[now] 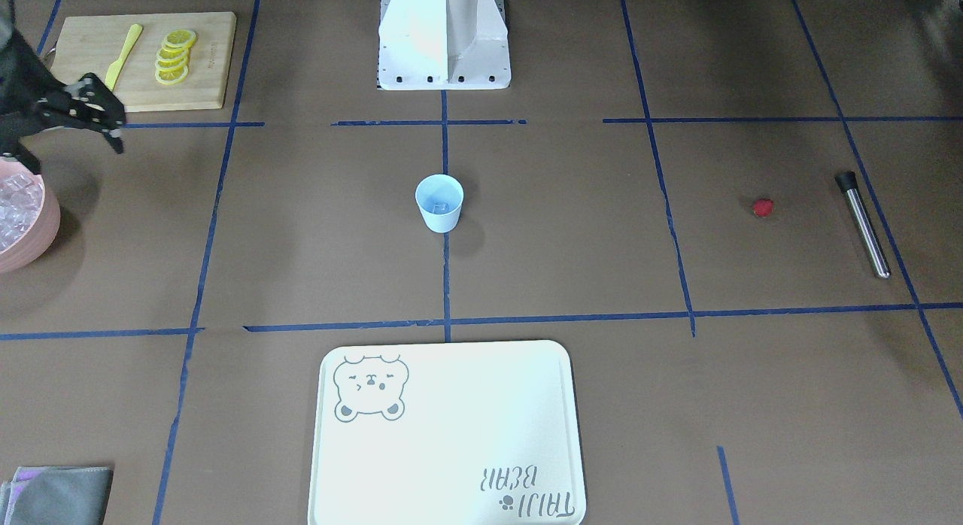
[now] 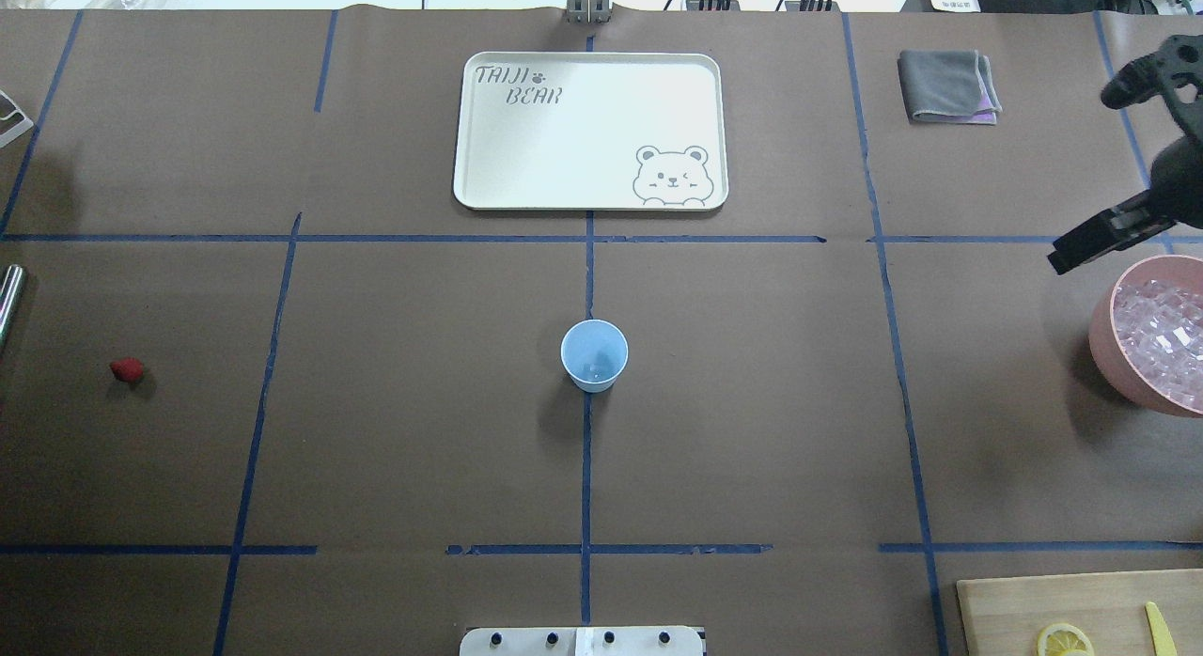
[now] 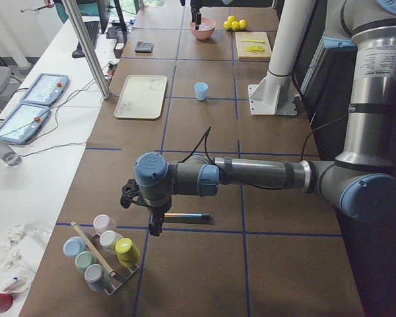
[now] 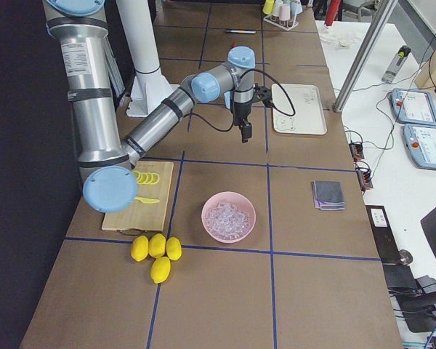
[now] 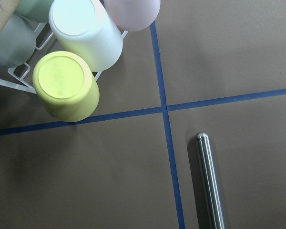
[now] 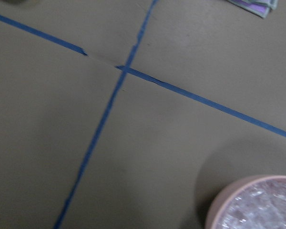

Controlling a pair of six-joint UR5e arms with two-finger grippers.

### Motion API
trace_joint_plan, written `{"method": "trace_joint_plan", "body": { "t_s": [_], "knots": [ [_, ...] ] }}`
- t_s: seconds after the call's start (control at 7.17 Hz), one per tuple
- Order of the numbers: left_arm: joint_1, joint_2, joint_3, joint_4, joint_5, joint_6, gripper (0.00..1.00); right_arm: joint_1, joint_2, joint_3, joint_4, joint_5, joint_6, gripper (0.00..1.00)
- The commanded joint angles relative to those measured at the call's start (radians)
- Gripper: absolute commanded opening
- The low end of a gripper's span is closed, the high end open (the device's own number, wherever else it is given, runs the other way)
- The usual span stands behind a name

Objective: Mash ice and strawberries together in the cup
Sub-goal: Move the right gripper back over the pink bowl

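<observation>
Well apart from the cup (image 1: 438, 201) hangs the right gripper (image 1: 74, 155), fingers spread wide, empty; the left gripper (image 3: 154, 224) is wide open and empty too.

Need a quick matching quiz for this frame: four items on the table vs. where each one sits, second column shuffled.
Things:
1. cup
2. strawberry
3. ice
4. lemon slices

Places:
A. on the wooden board
B. in the pink bowl
C. on the centre tape line
D. on the bare table, near the metal rod

Pairs: 1-C, 2-D, 3-B, 4-A
</observation>
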Motion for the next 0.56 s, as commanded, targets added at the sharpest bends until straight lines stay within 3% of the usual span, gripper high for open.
{"method": "trace_joint_plan", "body": {
  "t_s": [0.0,0.14,0.42],
  "knots": [
    [-0.002,0.002,-0.009,0.0,0.0,-0.001,1.0,0.113,-0.151,-0.014,0.017,0.009,-0.232,0.99],
    [0.0,0.002,-0.008,0.0,0.002,-0.001,1.0,0.124,-0.169,-0.073,0.055,0.013,-0.271,0.99],
    [-0.002,0.002,-0.009,0.0,0.0,-0.001,1.0,0.123,-0.238,-0.222,0.304,0.013,-0.27,0.99]
  ]
}}
